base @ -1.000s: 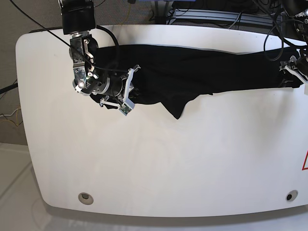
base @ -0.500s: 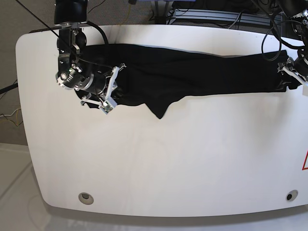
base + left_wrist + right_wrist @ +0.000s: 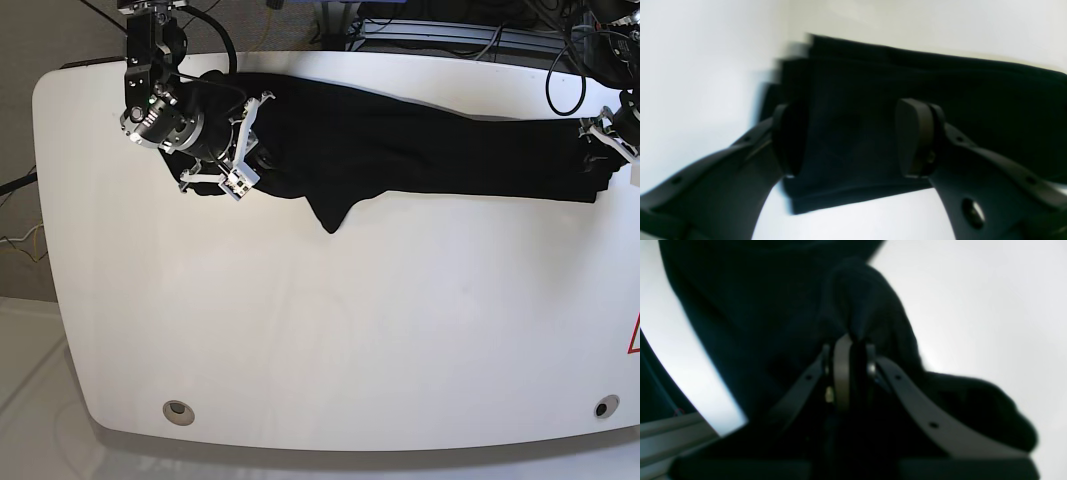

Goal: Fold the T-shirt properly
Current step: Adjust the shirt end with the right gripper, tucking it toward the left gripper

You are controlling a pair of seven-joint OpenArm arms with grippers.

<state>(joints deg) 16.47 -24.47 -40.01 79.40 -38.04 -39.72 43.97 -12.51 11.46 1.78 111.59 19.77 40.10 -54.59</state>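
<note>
- White table: I see the T-shirt stretched along its far edge.
- Right claw, pressed together, pinches the shirt's end; one thin bunch could slip out.
- Left claw is spread over the other end, gripping nothing; any pull drags it.

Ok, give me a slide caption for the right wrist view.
Right tool pinched shut on a bunch of the black T-shirt over the white table.
</note>
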